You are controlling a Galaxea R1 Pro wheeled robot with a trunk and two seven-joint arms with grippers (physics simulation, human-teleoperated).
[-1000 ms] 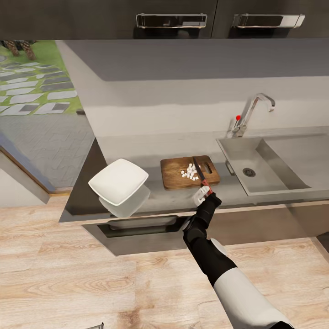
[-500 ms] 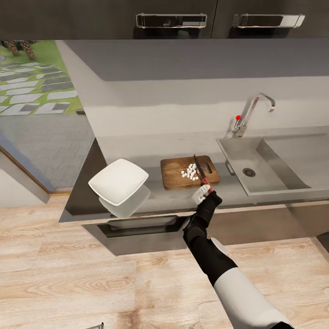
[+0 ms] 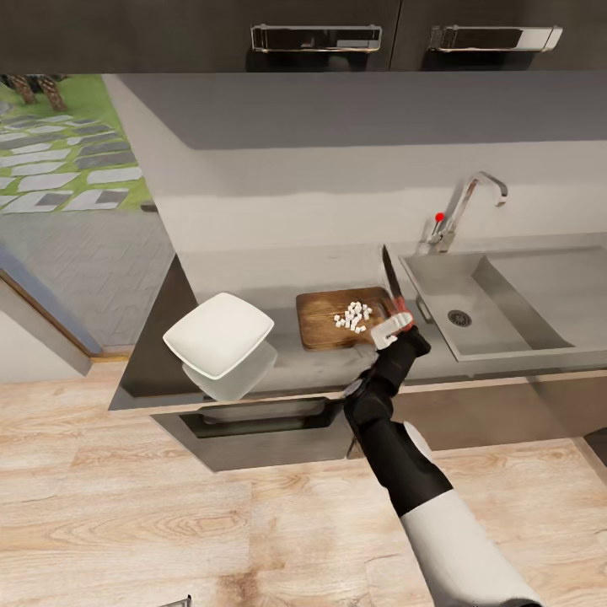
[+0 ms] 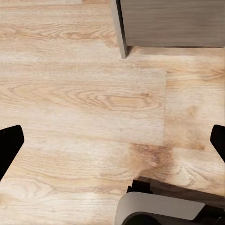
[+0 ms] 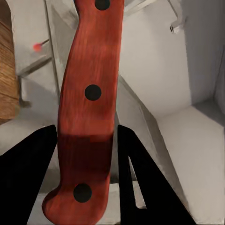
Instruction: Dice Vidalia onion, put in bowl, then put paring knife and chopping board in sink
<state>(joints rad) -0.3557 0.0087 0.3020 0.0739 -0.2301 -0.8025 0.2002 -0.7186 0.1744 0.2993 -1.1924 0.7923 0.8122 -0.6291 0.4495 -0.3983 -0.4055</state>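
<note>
Countertop (image 3: pixel 278 278) of grey holds chopping board (image 3: pixel 324 324) beside sink (image 3: pixel 506 303).

Text: none can be read in any view
Labels or brands: none can be read on the knife (image 5: pixel 89 108), board (image 3: pixel 330 319), bowl (image 3: pixel 217 334) or cabinets (image 3: pixel 253 34)
Numbers: none
Signs: none; the faucet (image 3: pixel 459 211) carries a plain red dot (image 3: pixel 438 217), without lettering
</note>
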